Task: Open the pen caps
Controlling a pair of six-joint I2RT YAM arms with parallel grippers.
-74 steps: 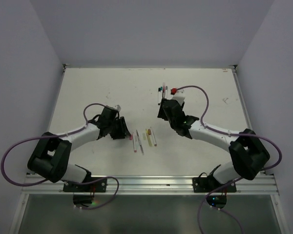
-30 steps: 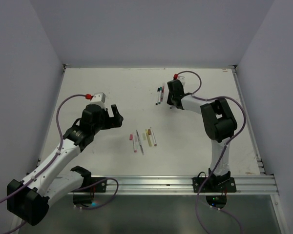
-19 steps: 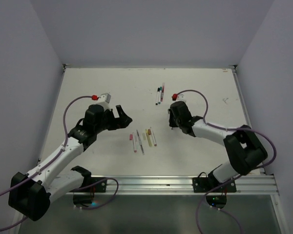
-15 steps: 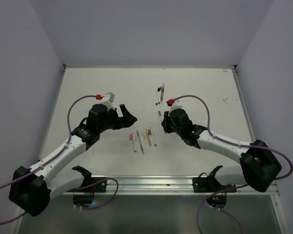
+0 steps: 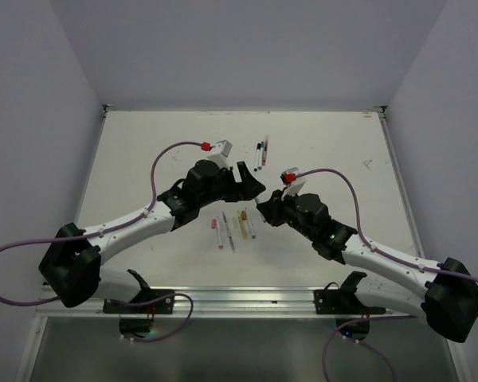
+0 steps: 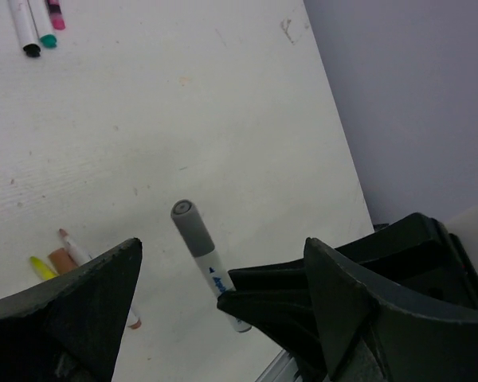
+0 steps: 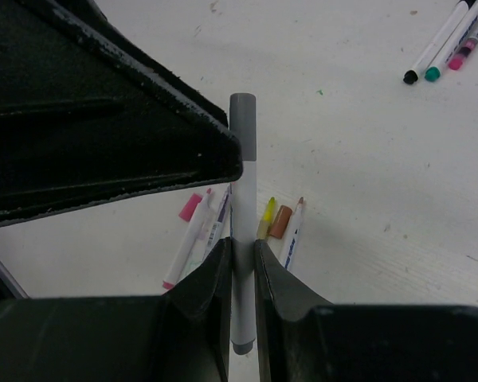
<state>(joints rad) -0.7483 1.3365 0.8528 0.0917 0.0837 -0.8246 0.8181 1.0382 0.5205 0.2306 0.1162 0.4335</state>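
**Capped pen held up to the open left gripper**

The right gripper (image 7: pixel 240 256) is clamped on the white barrel of a pen (image 7: pixel 241 199), lifted off the table (image 5: pixel 143 151). The pen's long axis runs across the right fingers, with the grey cap (image 7: pixel 242 127) at the far end, pointing at the other arm. The left gripper (image 6: pixel 221 247) has its fingers spread wide and holds nothing. In the left wrist view the cap sits in the gap between them, around the tips. In the right wrist view one left finger (image 7: pixel 143 151) is just beside the cap, and I can't tell whether it touches. The left arm is the one nearer the cap. The next move is likely for the left fingers to close on the cap and pull along the pen's axis. Uncapped pens (image 5: pixel 233 227) lie below the grippers, and capped ones (image 5: pixel 261 151) lie farther back.
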